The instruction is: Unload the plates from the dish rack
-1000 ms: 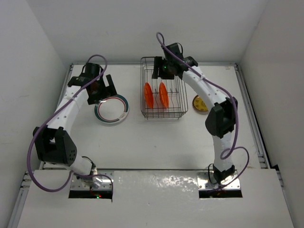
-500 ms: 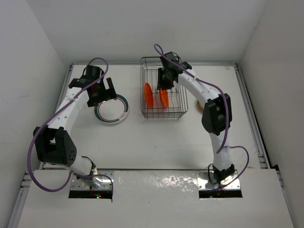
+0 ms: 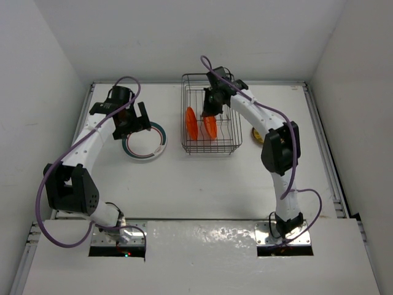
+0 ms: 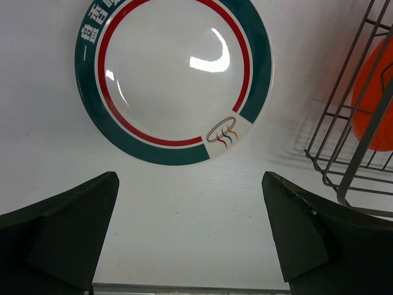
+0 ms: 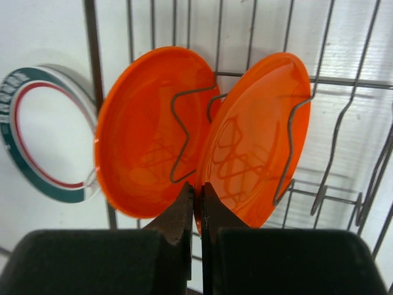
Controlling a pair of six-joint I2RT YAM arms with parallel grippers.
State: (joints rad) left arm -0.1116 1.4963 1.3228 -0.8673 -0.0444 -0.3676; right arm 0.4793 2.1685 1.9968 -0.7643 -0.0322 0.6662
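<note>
Right gripper (image 5: 198, 195) is pinched tight on the rim of one orange plate (image 5: 258, 141), which stands upright in the dish rack (image 3: 230, 123) right next to a second orange one (image 5: 147, 135). Left gripper (image 4: 190, 227) hangs wide open over the table (image 4: 184, 258), just beside the teal-ringed plate (image 4: 175, 80) lying flat there.

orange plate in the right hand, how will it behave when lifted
The glossy round orange plate looks stiff, likely light. Its sheen suggests it may swivel in the right hand's rim pinch. A dark wire rack divider crosses it, so it might snag.
</note>
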